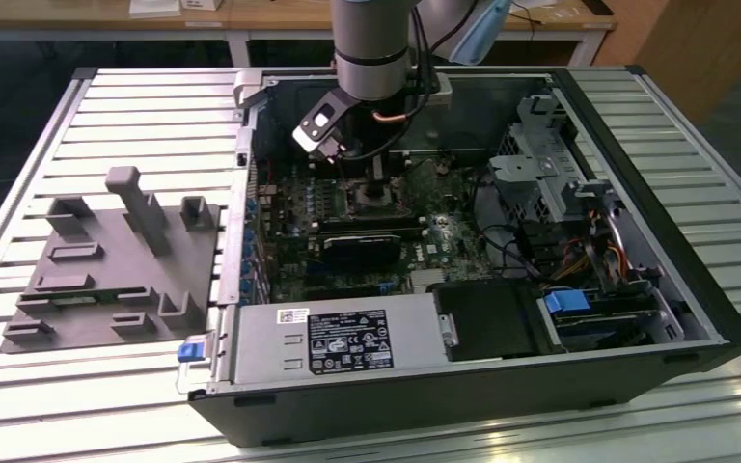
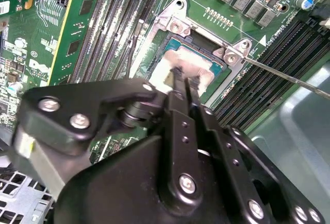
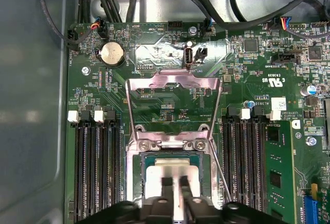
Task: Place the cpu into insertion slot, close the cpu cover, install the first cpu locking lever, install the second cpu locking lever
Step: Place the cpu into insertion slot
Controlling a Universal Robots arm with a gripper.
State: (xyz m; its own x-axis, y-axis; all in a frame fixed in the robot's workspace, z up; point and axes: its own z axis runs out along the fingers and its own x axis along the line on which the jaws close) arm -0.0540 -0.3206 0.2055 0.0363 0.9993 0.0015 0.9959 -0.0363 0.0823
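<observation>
- gripper (image 3: 175, 181) — fingers nearly together, holding nothing — poised over the cpu (image 3: 154, 188) (contact unclear)
- cpu lies in the insertion slot (image 2: 170, 26)
- cpu cover (image 3: 175, 79) swung open

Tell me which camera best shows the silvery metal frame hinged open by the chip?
The first wrist view: the cpu cover shows whole, swung open beyond the cpu, board visible through its window. In the second wrist view I cannot pick it out past the gripper. In the exterior view it is too small beneath the arm to tell.
</observation>
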